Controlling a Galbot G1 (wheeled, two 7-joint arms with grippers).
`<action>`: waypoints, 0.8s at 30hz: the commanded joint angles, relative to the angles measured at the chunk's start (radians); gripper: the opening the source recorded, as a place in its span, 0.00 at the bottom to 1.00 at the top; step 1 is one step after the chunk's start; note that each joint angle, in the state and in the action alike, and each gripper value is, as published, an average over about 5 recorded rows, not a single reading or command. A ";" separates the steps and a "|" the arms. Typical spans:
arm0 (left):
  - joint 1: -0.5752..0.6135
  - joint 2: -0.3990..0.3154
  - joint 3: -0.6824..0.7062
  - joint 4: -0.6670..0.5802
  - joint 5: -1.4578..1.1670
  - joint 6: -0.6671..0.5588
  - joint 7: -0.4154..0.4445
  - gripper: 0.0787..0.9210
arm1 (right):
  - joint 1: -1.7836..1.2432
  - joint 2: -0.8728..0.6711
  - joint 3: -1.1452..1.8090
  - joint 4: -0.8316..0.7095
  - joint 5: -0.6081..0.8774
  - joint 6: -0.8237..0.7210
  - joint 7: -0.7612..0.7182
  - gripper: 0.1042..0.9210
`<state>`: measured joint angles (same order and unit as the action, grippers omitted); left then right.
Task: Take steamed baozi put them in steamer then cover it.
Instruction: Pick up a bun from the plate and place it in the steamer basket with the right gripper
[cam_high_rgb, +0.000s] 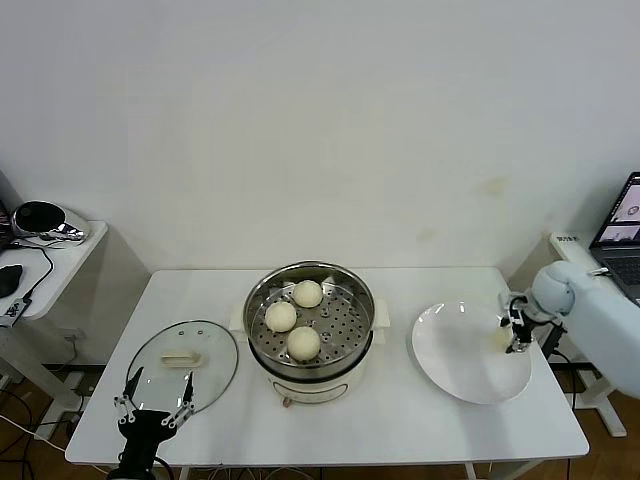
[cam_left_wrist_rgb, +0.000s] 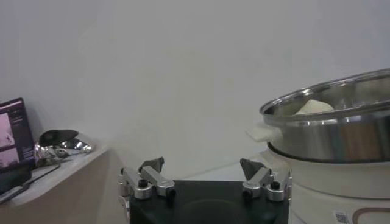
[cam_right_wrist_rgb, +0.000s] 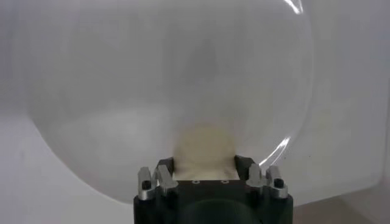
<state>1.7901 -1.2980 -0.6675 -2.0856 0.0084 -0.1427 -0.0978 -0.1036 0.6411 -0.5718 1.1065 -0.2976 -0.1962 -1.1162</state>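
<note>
Counter (cam_high_rgb: 400, 430): white, carries the steamer at centre, a glass lid at the left and a white plate at the right.
Steamer (cam_high_rgb: 311, 325): round steel pot on a cream-white base, uncovered, perforated tray visible inside.
Baozi in steamer: 3 in all; 1 at the far side (cam_high_rgb: 308, 293), 1 at the left (cam_high_rgb: 281, 316), 1 at the near side (cam_high_rgb: 304, 343). They sit close together on the tray.
Baozi on plate (cam_high_rgb: 503, 337): 1, on the right part of the plate, between the fingers of the right hand; in the right wrist view (cam_right_wrist_rgb: 204, 152) it fills the gap between the fingers.
Plate (cam_high_rgb: 455, 355): flat, white, on the counter just right of the steamer; its surface apart from the 1 baozi is bare.
Glass lid (cam_high_rgb: 183, 367): lies flat on the counter left of the steamer, cream handle facing up.
Right hand (cam_high_rgb: 515, 335): lowered over the right edge of the plate, fingers drawn in against both sides of the baozi; the bun rests on the plate.
Left hand (cam_high_rgb: 154, 415): at the near left of the counter, at the near edge of the glass lid, fingers spread wide, holding nothing.
Left wrist view: both fingertips (cam_left_wrist_rgb: 152, 165) apart with clear space between them; steamer (cam_left_wrist_rgb: 329, 131) beyond, top of 1 bun visible above its rim.
Side table (cam_high_rgb: 60, 255): far left, carries a shiny dark object and cables.
</note>
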 joint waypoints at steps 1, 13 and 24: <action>-0.011 0.002 0.006 0.004 -0.001 0.002 0.001 0.88 | 0.354 -0.155 -0.311 0.275 0.273 -0.086 -0.005 0.63; -0.037 0.004 0.030 0.009 0.007 0.005 0.001 0.88 | 0.917 0.078 -0.757 0.504 0.693 -0.260 0.090 0.65; -0.027 0.001 0.015 0.008 0.007 0.001 -0.001 0.88 | 0.837 0.408 -0.774 0.427 1.012 -0.457 0.270 0.66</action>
<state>1.7621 -1.2975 -0.6500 -2.0752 0.0147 -0.1410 -0.0983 0.6512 0.8030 -1.2246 1.5129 0.4100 -0.4900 -0.9737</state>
